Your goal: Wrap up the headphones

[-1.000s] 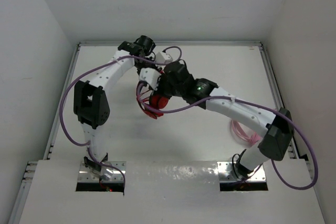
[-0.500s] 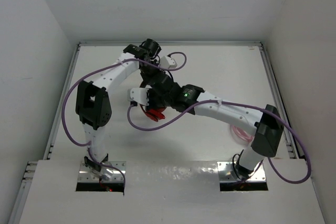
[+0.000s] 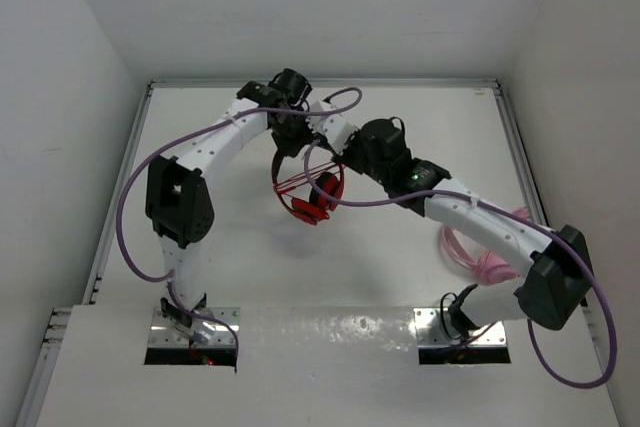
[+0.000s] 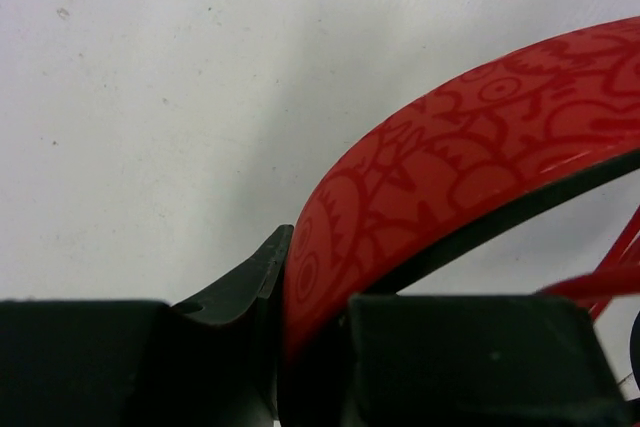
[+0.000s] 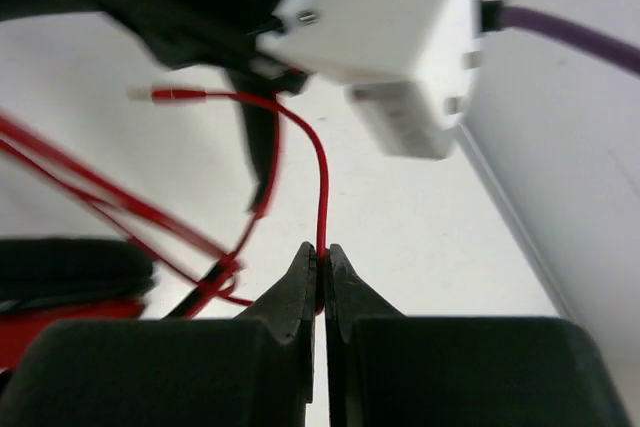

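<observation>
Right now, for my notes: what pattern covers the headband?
Red headband with darker red doodle print; left wrist view shows it best.

Red headphones [image 4: 450, 167], doodle print, black lining; red cable [image 5: 322, 187]; white table [image 4: 150, 97].

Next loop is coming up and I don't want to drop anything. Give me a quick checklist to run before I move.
1. Grip of left hand on headband: ok, shut on it.
2. Grip of right hand on cable: ok, pinched between the fingertips.
3. The plug free and in view: ok.
4. Other cable strands untangled: cannot tell, blurred.
5. The pink headphones apart from the headband: ok.
</observation>
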You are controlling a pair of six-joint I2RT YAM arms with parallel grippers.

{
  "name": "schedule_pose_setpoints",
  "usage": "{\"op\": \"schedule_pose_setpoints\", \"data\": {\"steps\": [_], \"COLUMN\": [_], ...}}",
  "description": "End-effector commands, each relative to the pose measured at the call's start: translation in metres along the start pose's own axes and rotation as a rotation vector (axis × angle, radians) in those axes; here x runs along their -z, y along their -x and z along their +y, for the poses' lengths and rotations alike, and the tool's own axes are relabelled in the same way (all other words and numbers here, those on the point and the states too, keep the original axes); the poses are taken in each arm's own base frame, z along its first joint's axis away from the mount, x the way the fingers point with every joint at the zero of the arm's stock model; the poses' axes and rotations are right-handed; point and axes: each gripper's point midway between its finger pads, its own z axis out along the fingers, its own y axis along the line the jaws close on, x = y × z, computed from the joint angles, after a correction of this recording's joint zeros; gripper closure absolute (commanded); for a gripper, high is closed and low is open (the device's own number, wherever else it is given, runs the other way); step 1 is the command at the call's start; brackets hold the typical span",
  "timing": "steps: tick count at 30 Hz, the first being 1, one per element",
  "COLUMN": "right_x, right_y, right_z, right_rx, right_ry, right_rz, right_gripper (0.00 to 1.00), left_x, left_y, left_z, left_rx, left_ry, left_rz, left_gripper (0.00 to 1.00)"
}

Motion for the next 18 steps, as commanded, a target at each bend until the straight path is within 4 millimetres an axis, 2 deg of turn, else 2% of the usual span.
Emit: {"op": "schedule_pose_setpoints", "data": {"steps": [1, 4, 6, 9, 12, 15, 18], "right_x": [0.004, -0.001, -0.005, -0.008, -0.010, -0.006, -0.009], "right_y": [0.024, 0.031, 0.032, 0.046, 0.064, 0.081, 0.072], "right_z": [-0.053, -0.065, -0.060, -0.049, -0.027, -0.001, 0.022], "right_rx": [0.005, 0.106, 0.155, 0.245, 0.322, 0.316, 0.353], "right_ry": [-0.189, -0.193, -0.151, -0.063, 0.081, 0.232, 0.296], "right_rz": [-0.072, -0.060, -0.052, -0.112, -0.194, -0.269, -0.245], "right_gripper": [1.00, 1.00, 1.00, 1.00, 1.00, 1.00, 1.00], "left_x": [0.018, 0.013, 0.011, 0.005, 0.001, -0.002, -0.002], "left_y": [0.021, 0.018, 0.018, 0.016, 0.019, 0.025, 0.028], "left_z": [-0.017, -0.018, -0.016, -0.013, -0.014, -0.011, 0.003], "left_rx": [-0.056, -0.059, -0.059, -0.061, -0.057, -0.031, 0.019], "left_ry": [-0.027, -0.018, -0.008, 0.005, -0.004, 0.007, 0.044], "left_rz": [-0.060, -0.043, -0.045, -0.041, -0.060, -0.087, -0.115], "left_gripper": [1.00, 1.00, 1.00, 1.00, 1.00, 1.00, 1.00]}}
